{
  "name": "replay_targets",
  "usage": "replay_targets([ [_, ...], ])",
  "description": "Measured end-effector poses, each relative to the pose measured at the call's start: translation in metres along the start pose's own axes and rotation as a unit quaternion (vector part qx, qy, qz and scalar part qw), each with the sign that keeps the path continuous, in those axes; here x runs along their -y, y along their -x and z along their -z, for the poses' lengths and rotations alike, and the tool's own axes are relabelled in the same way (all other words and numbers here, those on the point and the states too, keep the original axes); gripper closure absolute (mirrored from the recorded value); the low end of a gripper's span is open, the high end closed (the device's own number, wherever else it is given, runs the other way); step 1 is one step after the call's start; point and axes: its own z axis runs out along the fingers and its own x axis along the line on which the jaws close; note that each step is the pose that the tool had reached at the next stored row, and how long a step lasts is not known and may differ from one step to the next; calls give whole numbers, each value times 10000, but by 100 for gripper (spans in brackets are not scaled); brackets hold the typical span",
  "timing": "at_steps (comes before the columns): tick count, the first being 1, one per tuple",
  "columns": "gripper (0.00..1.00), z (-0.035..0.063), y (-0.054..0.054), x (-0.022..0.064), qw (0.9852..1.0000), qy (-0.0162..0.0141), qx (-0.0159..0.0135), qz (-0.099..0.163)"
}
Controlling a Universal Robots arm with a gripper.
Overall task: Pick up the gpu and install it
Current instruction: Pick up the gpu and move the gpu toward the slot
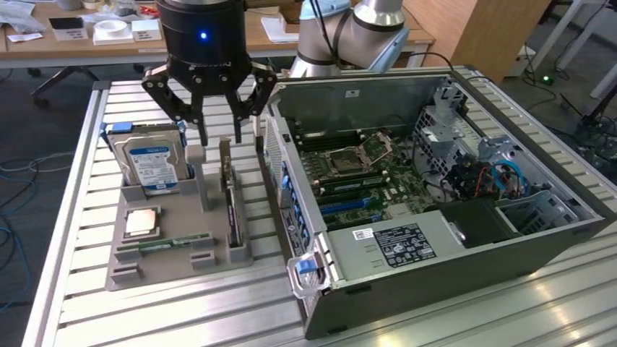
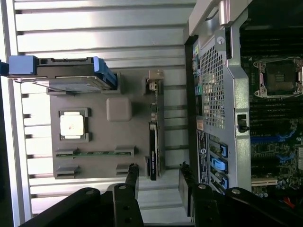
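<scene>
Gpu (image 1: 233,206): thin dark card, standing on edge in a slotted grey tray (image 1: 164,271); ribbed aluminium table (image 1: 144,311); claw (image 1: 221,136): black, fingers spread, empty, just above the card; boxy steel case (image 1: 405,289) beside.

The gripper (image 1: 219,136) hangs at about eleven o'clock in the exterior view and points straight down toward six. Its black body carries a lit blue lamp (small, on the near face). Its fingers (image 1: 201,119) stand spread with a clear gap between the two sides and clasp nothing. The grey arm (image 1: 352,32) bends behind it, at three o'clock of the gripper's body.
</scene>
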Motion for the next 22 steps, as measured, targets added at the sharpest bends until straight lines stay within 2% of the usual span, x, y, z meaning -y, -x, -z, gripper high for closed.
replay_targets([
  [11,53,-193,-5,8,10000,0,0,0],
  [22,53,-252,-50,14,10000,3,0,1],
])
